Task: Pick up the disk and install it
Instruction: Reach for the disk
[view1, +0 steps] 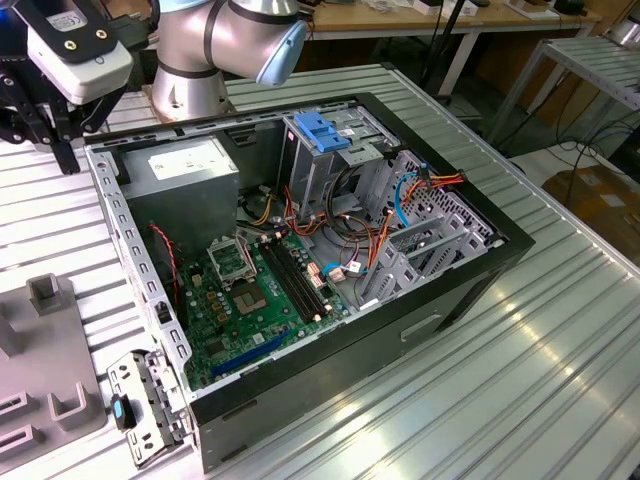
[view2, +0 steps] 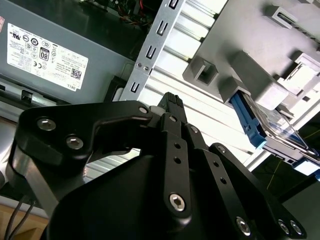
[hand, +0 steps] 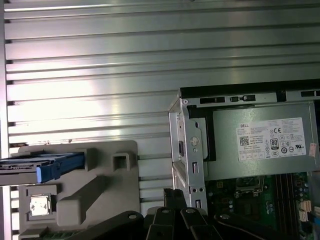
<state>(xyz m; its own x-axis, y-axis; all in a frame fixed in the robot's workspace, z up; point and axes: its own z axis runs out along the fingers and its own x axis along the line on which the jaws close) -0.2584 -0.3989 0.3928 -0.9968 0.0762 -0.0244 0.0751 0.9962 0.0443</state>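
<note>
A ribbed aluminium desk (view1: 520, 380) carries everything here, with cluttered benches beyond. The disk (hand: 42, 167) sits propped in a grey moulded holder (hand: 100, 185) on that desk, outside the open computer case (view1: 330, 240). In both wrist views its blue side rail and end tab jut past the holder's edge.

It is likely rigid and dense for its size, with a glossy top face that would be slick under pads, and it would not take a knock kindly. The better purchase seems to be across the two long edges, on the blue rails — plastic, so perhaps slightly yielding — and not on the flat faces.

The hand (hand: 173, 192) appears clenched on nothing, its tips drawn together. It hangs over bare desk between the holder and the case corner where the power supply (hand: 265, 140) sits — clear of the disk, touching neither. Deeper in the case stands the metal drive cage (view1: 330, 165), near the motherboard and loose cables.
</note>
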